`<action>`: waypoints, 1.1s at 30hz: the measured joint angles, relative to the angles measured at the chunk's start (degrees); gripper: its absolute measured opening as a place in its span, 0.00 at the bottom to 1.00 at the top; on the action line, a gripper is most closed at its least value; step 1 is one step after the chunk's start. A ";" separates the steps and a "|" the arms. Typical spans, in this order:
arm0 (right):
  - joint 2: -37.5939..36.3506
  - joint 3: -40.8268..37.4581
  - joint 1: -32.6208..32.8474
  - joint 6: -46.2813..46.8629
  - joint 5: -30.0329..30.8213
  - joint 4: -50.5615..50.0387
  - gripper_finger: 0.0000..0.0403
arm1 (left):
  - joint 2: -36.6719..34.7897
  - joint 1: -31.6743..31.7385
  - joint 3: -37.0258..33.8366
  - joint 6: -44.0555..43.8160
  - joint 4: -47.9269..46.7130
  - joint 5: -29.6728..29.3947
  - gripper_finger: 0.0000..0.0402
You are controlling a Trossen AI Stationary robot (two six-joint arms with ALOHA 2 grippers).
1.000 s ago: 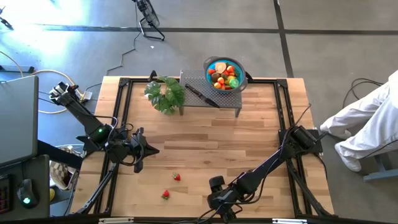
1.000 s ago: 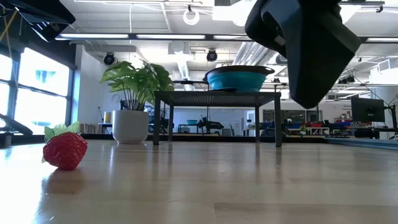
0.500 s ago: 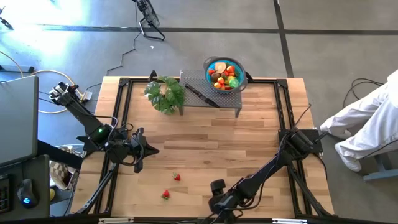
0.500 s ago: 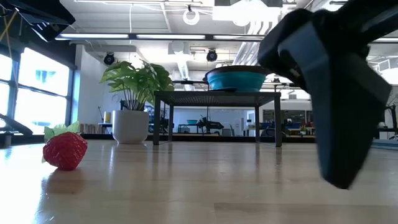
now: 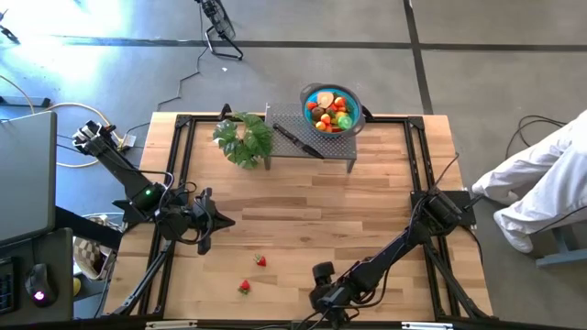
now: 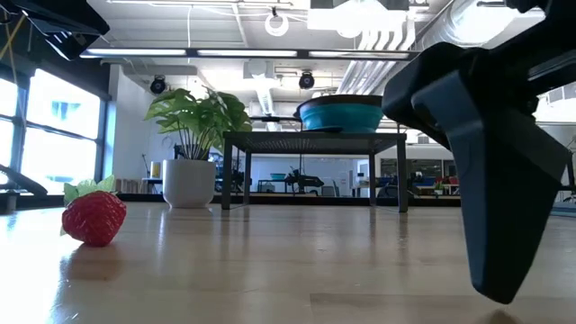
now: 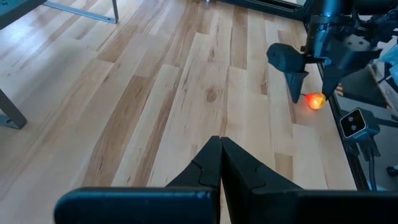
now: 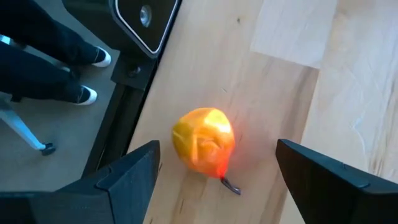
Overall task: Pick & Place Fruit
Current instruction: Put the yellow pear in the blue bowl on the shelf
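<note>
A small orange-yellow toy fruit (image 8: 200, 138) lies on the wooden table close to its near edge. My right gripper (image 8: 217, 147) stands open just above it, one finger on either side, touching nothing. The left wrist view shows the same fruit (image 7: 316, 100) beside that gripper (image 7: 296, 73). Two red strawberries (image 5: 261, 261) (image 5: 244, 287) lie on the table left of it. My left gripper (image 5: 220, 223) hovers shut at the table's left, holding nothing. The blue bowl (image 5: 352, 103), with several fruits in it, sits on a black mesh stand (image 5: 321, 145) at the far edge.
A potted leafy plant (image 5: 244, 139) stands left of the stand, and a black-handled knife (image 5: 295, 139) lies on it. A black frame (image 5: 183, 156) runs round the table. A person in white (image 5: 541, 179) sits beyond the right edge. Bare wood lies in the table's middle.
My right gripper has sunk toward the table near its near edge, staying open; in the low view its dark finger has dropped lower and shifted right.
</note>
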 joint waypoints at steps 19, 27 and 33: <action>-0.06 0.00 0.00 0.00 -2.78 2.68 0.53 | 0.00 0.00 0.00 0.00 -0.02 0.04 0.00; -0.09 0.00 -0.17 0.01 -2.74 4.53 0.48 | 0.00 0.01 0.00 0.00 -0.02 0.07 0.00; -0.09 0.00 -0.17 0.00 -2.76 4.06 0.47 | 0.00 0.01 0.00 0.00 -0.02 0.23 0.00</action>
